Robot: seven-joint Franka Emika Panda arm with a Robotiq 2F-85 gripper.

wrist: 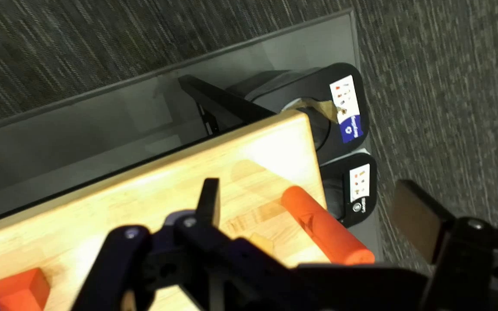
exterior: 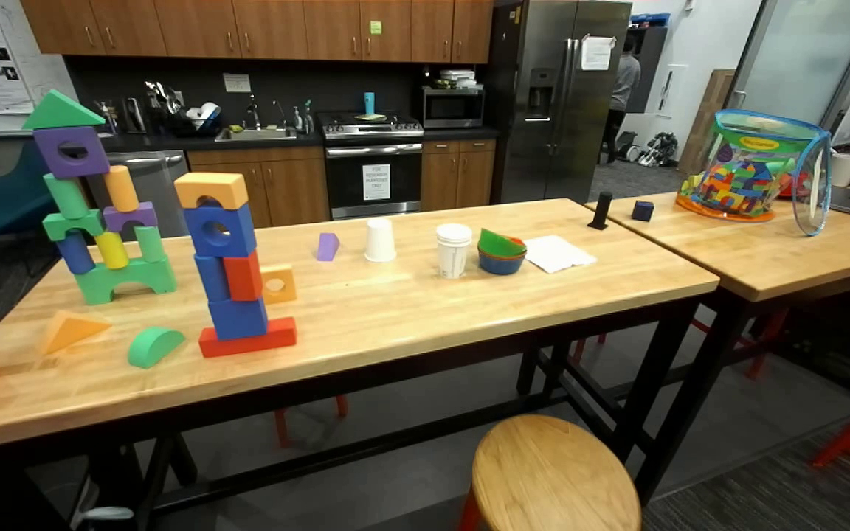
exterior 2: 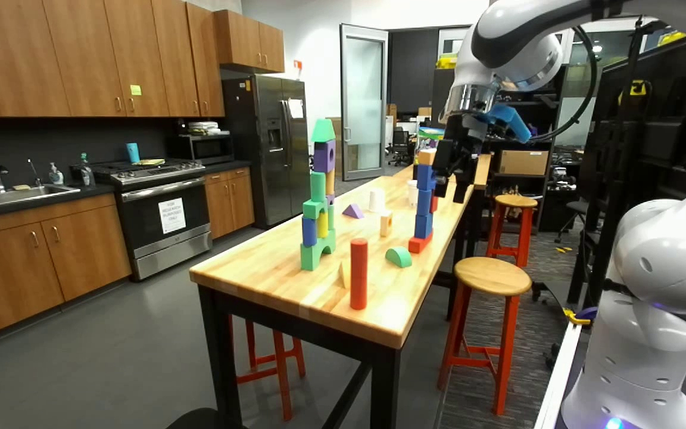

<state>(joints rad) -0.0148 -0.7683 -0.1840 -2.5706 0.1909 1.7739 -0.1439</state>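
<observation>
My gripper (wrist: 314, 207) is open, with nothing between its fingers. It hangs from the arm in an exterior view (exterior 2: 453, 187), where it appears beside the blue and red block tower (exterior 2: 423, 205); I cannot tell if they touch. In the wrist view a red cylinder (wrist: 322, 224) stands between and beyond the fingertips, near the table corner. It stands upright in an exterior view (exterior 2: 358, 274). A green arch-and-column tower with purple blocks (exterior: 126, 276), a green half-round block (exterior: 156, 346), an orange triangle (exterior: 74, 328) and an orange holed block (exterior: 279, 284) are on the table.
A purple block (exterior: 327, 247), an upturned white cup (exterior: 380, 240), a lidded paper cup (exterior: 453, 251), coloured bowls (exterior: 502, 262) and white paper (exterior: 558, 252) lie farther along. A clear block tub (exterior: 746, 173) is on another table. Stools (exterior 2: 492, 276) and bins (wrist: 344, 149) stand by the table.
</observation>
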